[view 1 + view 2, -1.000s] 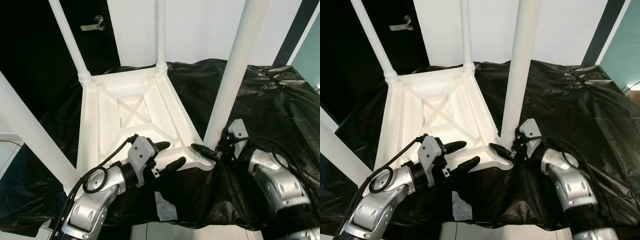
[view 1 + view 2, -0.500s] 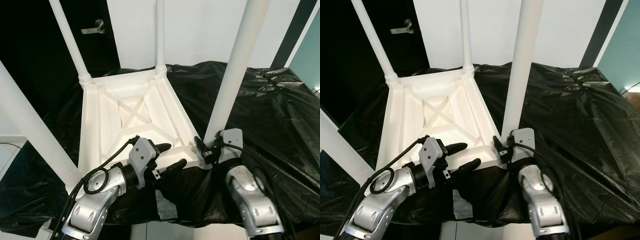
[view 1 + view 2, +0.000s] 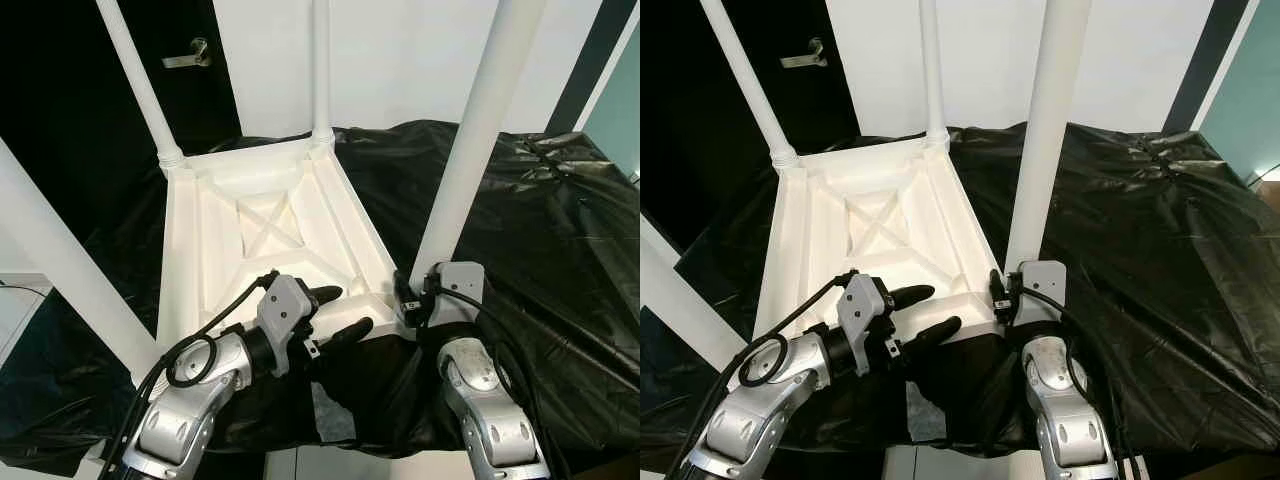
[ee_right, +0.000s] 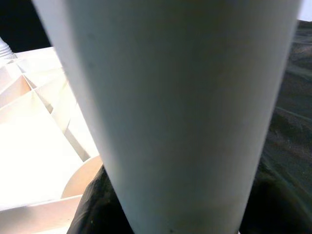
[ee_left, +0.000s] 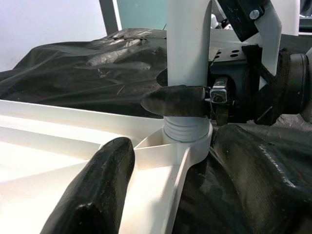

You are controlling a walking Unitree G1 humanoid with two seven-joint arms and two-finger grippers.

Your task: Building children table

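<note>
While the right gripper [image 3: 410, 300] is clamping the base of the near right leg [image 3: 468, 150], the left gripper [image 3: 335, 312] is resting with fingers spread over the near rim of the upturned white children's table [image 3: 270, 225], which is lying tabletop down on the surface under black sheeting [image 3: 540, 210].

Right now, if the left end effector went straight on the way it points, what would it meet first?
Probably the near-right table leg, at its threaded base in the corner socket of the upturned tabletop. The left end effector points along that edge, with a finger of the right end effector just in front of the leg.
</note>
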